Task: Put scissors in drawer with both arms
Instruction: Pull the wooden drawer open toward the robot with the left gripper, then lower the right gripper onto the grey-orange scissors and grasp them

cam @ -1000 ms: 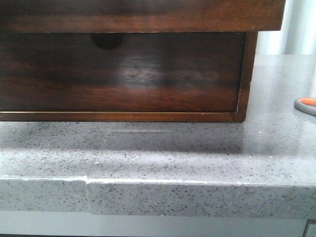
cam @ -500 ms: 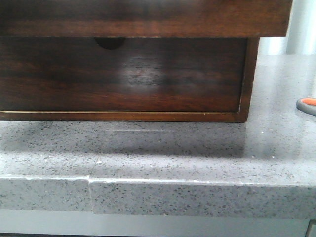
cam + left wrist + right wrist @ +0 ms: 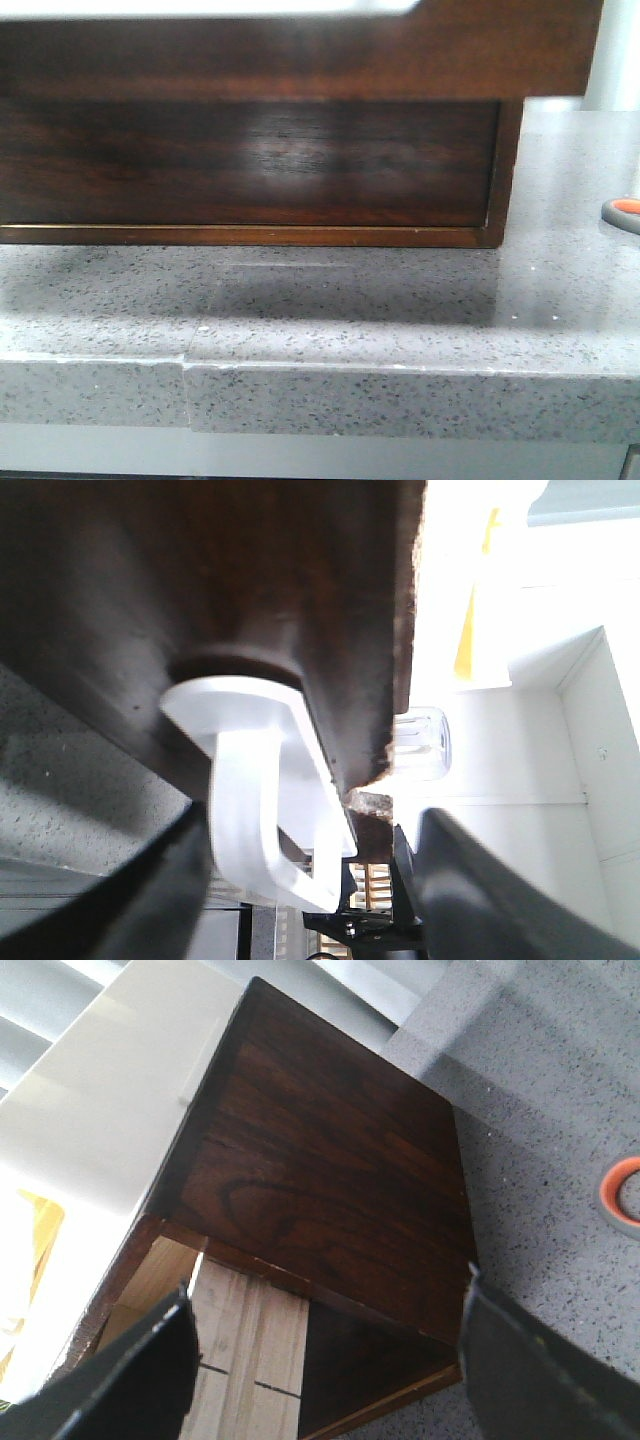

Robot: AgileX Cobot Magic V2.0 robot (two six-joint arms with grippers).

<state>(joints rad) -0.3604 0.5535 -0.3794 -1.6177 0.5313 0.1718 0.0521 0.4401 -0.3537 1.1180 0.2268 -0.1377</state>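
My left gripper (image 3: 300,850) grips the drawer (image 3: 250,60); right gripper (image 3: 325,1360) gapes empty, scissors (image 3: 622,212) far right.

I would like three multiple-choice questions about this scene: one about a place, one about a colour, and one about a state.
1. Where do the scissors lie?
A. On the grey counter, right of the wooden box
B. Inside the box
C. On top of the box

2. What colour lines the scissors' handle loop?
A. Blue
B. Orange
C. Green

3. How is the right gripper?
A. Shut on the scissors
B. Shut and empty
C. Open, holding nothing

Answers:
1. A, the front view shows the loop on the counter at the right edge, apart from the box.
2. B, orange shows inside the grey loop in the front and right wrist views.
3. C, its fingers stand wide apart with only the box between them in view.
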